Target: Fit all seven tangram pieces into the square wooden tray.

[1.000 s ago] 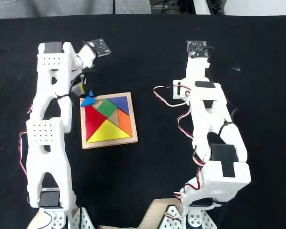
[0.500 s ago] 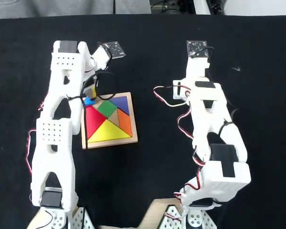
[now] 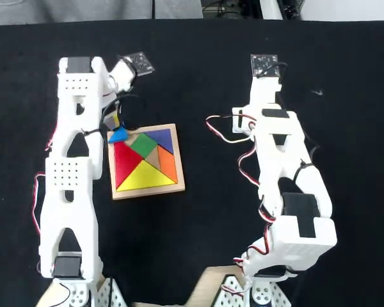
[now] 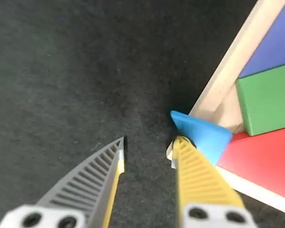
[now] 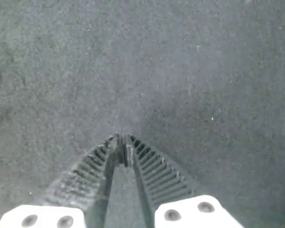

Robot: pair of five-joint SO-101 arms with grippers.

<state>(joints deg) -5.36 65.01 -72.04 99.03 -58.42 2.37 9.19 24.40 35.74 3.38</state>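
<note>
1. Wood of the square tray (image 3: 147, 191) lies on the black table (image 3: 211, 243), just beside the left arm (image 3: 67, 192) and well apart from the right arm (image 3: 288, 173).
2. Inside the tray, a yellow triangle (image 3: 144, 176) sits along the near rim. A red triangle (image 3: 123, 161) is on its left and an orange piece (image 3: 168, 165) on its right.
3. Farther in, a green square (image 3: 141, 144) and a purple piece (image 3: 164, 139) sit flat along the far rim.
4. The small blue triangle (image 4: 202, 135) is at the tray's far left corner. It is tilted and rides over the rim rather than lying flat in the tray.
5. The left gripper (image 4: 147, 142) hovers at that corner with its fingers spread and nothing between them. The yellow finger (image 4: 194, 175) has its tip right at the blue triangle; whether they touch is unclear. The grey finger (image 4: 95, 178) is over bare cloth outside the tray.
6. Farthest out, the right gripper (image 5: 121, 142) is pressed together on nothing, above bare black cloth.
</note>
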